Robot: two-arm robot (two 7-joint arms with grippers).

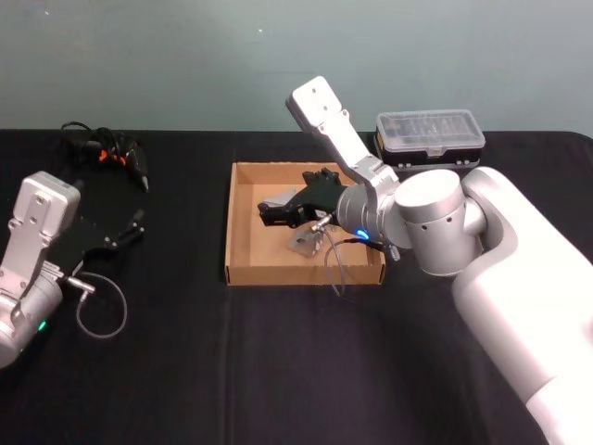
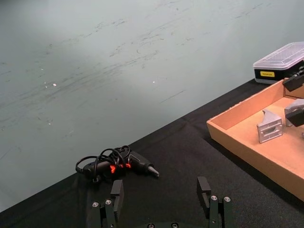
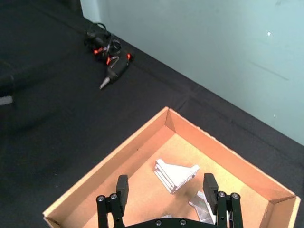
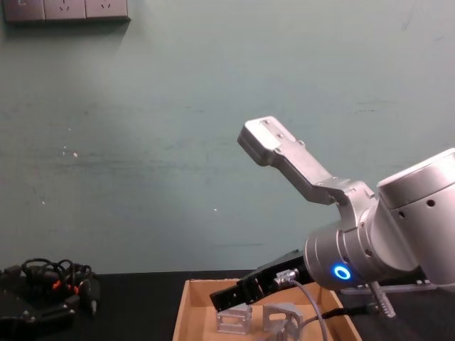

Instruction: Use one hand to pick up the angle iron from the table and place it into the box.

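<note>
I'm holding the right gripper [image 1: 271,215] over the box [image 1: 243,269] at centre frame in the head view, fingers spread with nothing between them in the right wrist view [image 3: 167,194]. The angle iron [image 3: 175,174] is lying on the box floor just under that gripper; in the left wrist view it's the ribbed silver bracket [image 2: 269,126] at right edge, standing on the cardboard, apart from the near wall. So I'm judging the placing as done and the step in hand as backing out. To do that well I'm planning to lift straight up before swinging away, keeping the fingers wide so they don't catch the bracket, and minding the box's low walls and the grey cable [image 1: 332,264] drooping over the front rim. Inside the box I'm also seeing a second silver piece [image 3: 202,210] beside the angle iron, lower right of the right wrist view; can't tell what it is. The black organiser case [image 1: 429,138] is sitting shut at upper right behind the box, contents not readable. Left gripper [image 1: 130,229] is parked at left above the table [image 1: 185,371], fingers spread, empty, with a corded tool [image 2: 117,165] ahead of it.
</note>
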